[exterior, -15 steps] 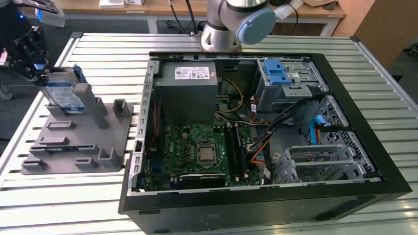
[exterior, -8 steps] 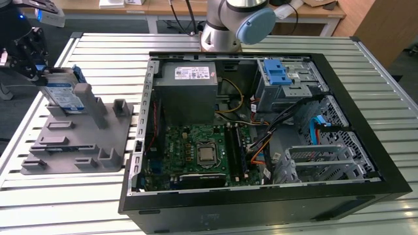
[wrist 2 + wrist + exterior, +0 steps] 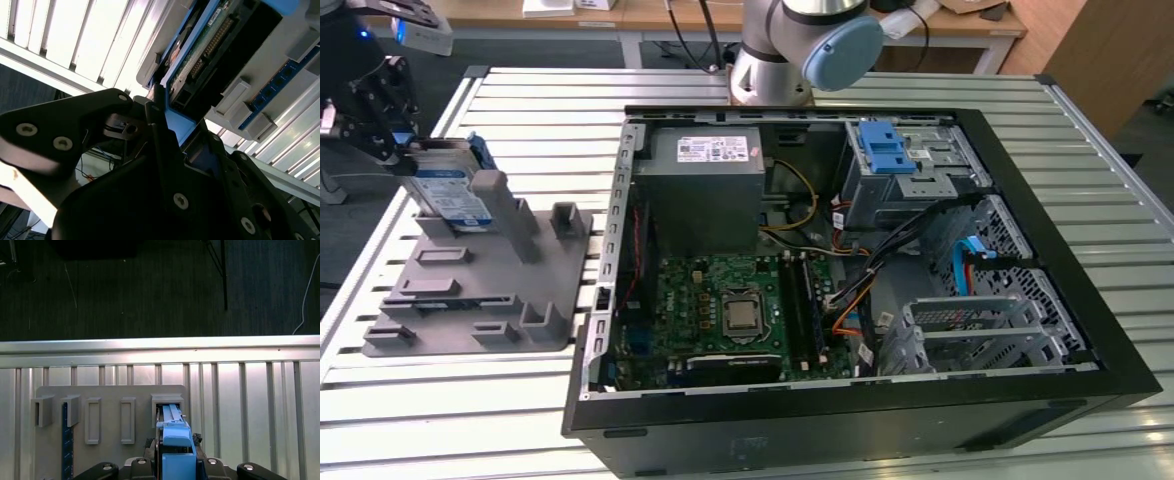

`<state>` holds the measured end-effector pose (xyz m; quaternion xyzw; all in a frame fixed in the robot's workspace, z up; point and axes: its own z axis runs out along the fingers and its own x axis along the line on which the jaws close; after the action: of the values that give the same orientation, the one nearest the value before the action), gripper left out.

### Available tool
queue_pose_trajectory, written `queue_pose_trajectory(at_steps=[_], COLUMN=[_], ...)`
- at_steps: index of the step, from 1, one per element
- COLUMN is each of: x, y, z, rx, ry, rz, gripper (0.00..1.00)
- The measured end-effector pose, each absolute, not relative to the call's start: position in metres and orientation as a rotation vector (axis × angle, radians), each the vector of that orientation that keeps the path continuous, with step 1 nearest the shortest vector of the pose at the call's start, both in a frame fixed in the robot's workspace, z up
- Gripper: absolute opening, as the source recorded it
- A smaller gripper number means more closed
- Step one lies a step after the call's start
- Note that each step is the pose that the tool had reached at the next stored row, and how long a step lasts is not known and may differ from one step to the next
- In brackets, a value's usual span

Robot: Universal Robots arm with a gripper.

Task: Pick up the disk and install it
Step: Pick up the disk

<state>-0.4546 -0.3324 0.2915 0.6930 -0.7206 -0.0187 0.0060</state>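
Disk (image 3: pixel 451 195) and everything around it rest on a slatted metal bench (image 3: pixel 467 410). The largest thing there is an open computer case (image 3: pixel 827 428), lying on its side toward the exterior view's right with the panel off, presumably so that its interior can be reached from above. Inside, a grey power-supply box (image 3: pixel 707 150) sits at the far wall, and a metal drive cage (image 3: pixel 907 175) with a blue latch (image 3: pixel 886 148) occupies the far corner. A grey slotted holder (image 3: pixel 467 300) lies just beside the case, near the bench edge at the exterior view's left. Its raised pockets seem meant to keep parts standing on edge, with their upper ends free to be gripped. The disk, silver with a white-and-blue label and a blue carrier frame, stands upright at the holder's far corner, well apart from the drive cage. In the first wrist view its lower end (image 3: pixel 170 412) sits in a pocket of the holder, so it appears not yet lifted clear. The gripper (image 3: pixel 398 145) is at the disk's upper end. In the second wrist view its narrow fingers (image 3: pixel 155 117) lie close against the blue frame on either side and look clamped on it, with no wider opening. Smaller again, a thin blue circuit strip (image 3: pixel 65 440) stands in another pocket.
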Motion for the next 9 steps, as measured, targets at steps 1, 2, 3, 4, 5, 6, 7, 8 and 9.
queue_pose_trajectory(at_steps=[1,2,3,4,5,6,7,8,9], x=[-0.4546,-0.4546,-0.4546,-0.4546,-0.4546,-0.4546,-0.4546,-0.4546,-0.4546], y=[-0.3324,-0.3324,-0.3323,-0.3323,-0.3323,-0.3324,-0.3323,-0.3323,-0.3323], z=[0.2915,0.2915,0.2915,0.2916,0.292,0.2927,0.2934,0.2942,0.2951], rx=[2.169,2.169,2.169,2.169,2.169,2.169,2.169,2.169,2.169], ry=[-2.255,-2.255,-2.255,-2.256,-2.256,-2.255,-2.255,-2.256,-2.256], rz=[-0.059,-0.059,-0.059,-0.058,-0.058,-0.059,-0.059,-0.059,-0.059], gripper=[0.36,0.36,0.36,0.36,0.36,0.36,0.36,0.36,0.36])
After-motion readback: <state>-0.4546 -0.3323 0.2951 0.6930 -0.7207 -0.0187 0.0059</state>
